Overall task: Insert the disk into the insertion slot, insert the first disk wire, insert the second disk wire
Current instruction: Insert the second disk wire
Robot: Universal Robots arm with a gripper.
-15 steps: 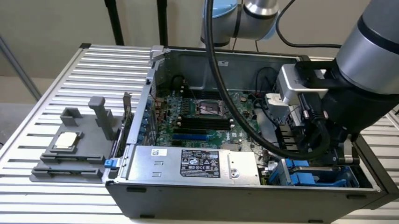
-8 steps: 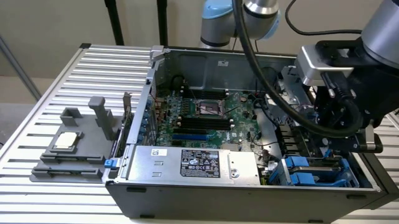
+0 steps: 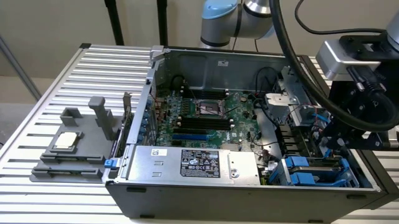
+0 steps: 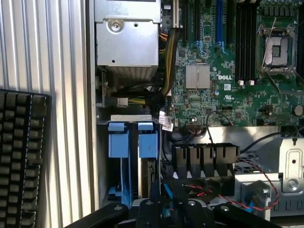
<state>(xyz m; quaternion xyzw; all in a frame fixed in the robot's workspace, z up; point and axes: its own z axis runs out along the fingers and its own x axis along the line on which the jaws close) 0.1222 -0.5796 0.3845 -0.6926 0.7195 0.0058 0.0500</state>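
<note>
1. A slatted metal table runs across the exterior view from the left edge to the lower right corner.
2. An open computer case lies on it and takes up the centre and right of that view.
3. The robot arm enters at the top centre. Its black wrist block with thick cables hangs at the right edge.
4. The gripper sits low on the right, just above the drive cage. In the wrist view its dark body is at the bottom edge, below and to the right of the blue tabs. It is part open; I cannot tell whether it is holding anything.
5. A silver power-supply box with a black label lies along the case's near wall, lower centre.
6. The green motherboard fills the centre, above that box.
7. A grey plastic fixture stands on the table at the left, with a small square chip lying on it.
8. A black keyboard lies on the slats beside the case.
9. The insertion slot, with its blue rails, is in the lower right corner of the case.
10. The disk stands on edge in that bay. Its blue frame tab is beside a second blue tab, off to the side of the gripper.
</note>
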